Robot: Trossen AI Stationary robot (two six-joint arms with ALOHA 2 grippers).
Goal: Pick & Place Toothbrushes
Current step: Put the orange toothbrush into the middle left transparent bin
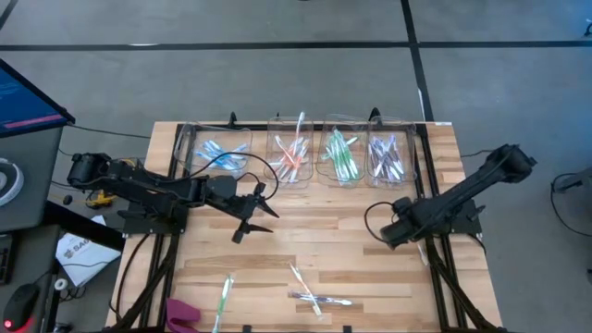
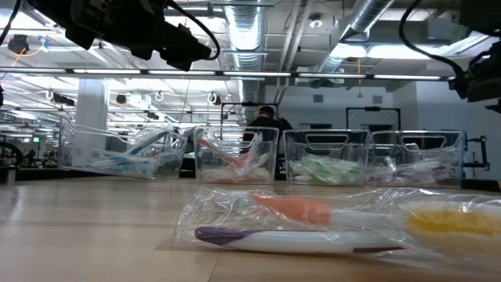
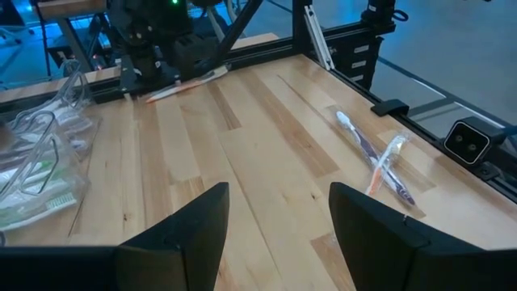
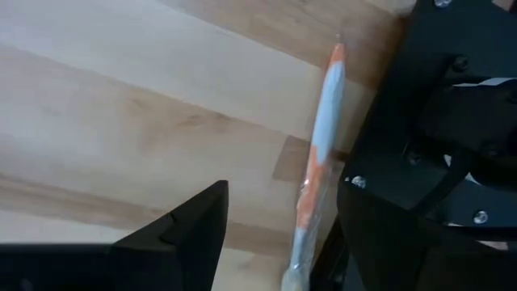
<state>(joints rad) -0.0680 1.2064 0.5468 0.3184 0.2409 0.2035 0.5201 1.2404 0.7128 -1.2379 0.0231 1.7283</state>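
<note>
Four clear bins at the table's far edge hold sorted toothbrushes: blue [image 1: 220, 154], orange [image 1: 292, 155], green [image 1: 340, 155], purple [image 1: 388, 157]. Loose toothbrushes lie flat near the front edge: a green one [image 1: 223, 298] and a crossed pair [image 1: 314, 298], which the left wrist view also shows [image 3: 380, 158]. An orange toothbrush [image 4: 320, 137] lies beside the right arm's base plate. My right gripper [image 4: 279, 190] points down over the table next to it, open, with nothing between its fingers. My left gripper [image 1: 254, 218] hovers open above the table's middle left.
A pink object [image 1: 182, 313] sits at the front left corner. Black frame rails [image 1: 427, 185] run along the table's right side. Bare wood [image 1: 324, 240] spans the table's middle between the two grippers. A person stands in the room behind the bins [image 2: 266, 121].
</note>
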